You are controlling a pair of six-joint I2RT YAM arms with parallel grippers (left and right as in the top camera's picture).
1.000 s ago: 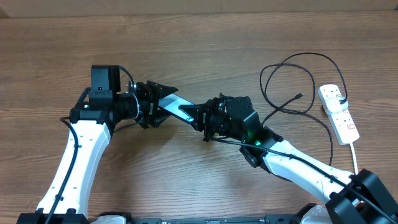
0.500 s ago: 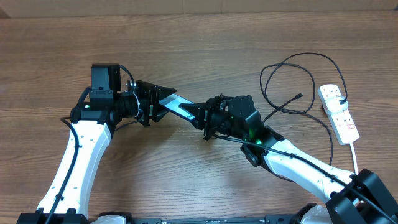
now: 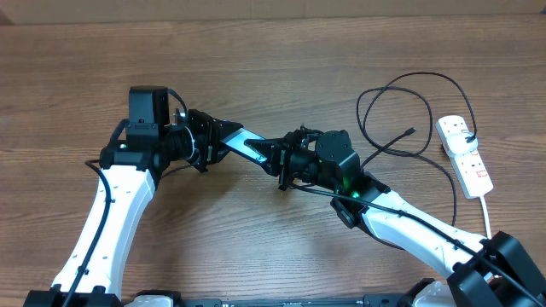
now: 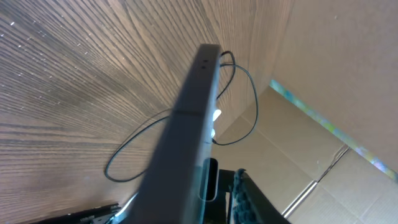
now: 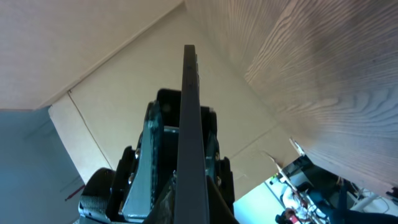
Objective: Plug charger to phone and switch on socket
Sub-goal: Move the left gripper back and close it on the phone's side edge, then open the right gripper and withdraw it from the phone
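Observation:
The phone (image 3: 248, 147), slim with a blue-cyan screen, is held off the table between both grippers. My left gripper (image 3: 219, 140) is closing on its left end and my right gripper (image 3: 281, 161) is shut on its right end. The left wrist view shows the phone (image 4: 194, 118) edge-on, running away from the jaws (image 4: 208, 196). The right wrist view shows its dark edge (image 5: 191, 112) between the fingers (image 5: 191, 196). The charger (image 3: 401, 107), a thin black looped cable, lies at the right with its tip (image 3: 412, 132) loose on the table. The socket (image 3: 465, 153) lies at the far right.
The socket's white lead (image 3: 487, 209) runs toward the table's front right. Part of the cable loop (image 4: 245, 93) shows in the left wrist view. Bare wooden table lies on the left and at the back.
The left arm has shifted slightly right and its gripper has closed further around the phone. The cable and the socket have not moved.

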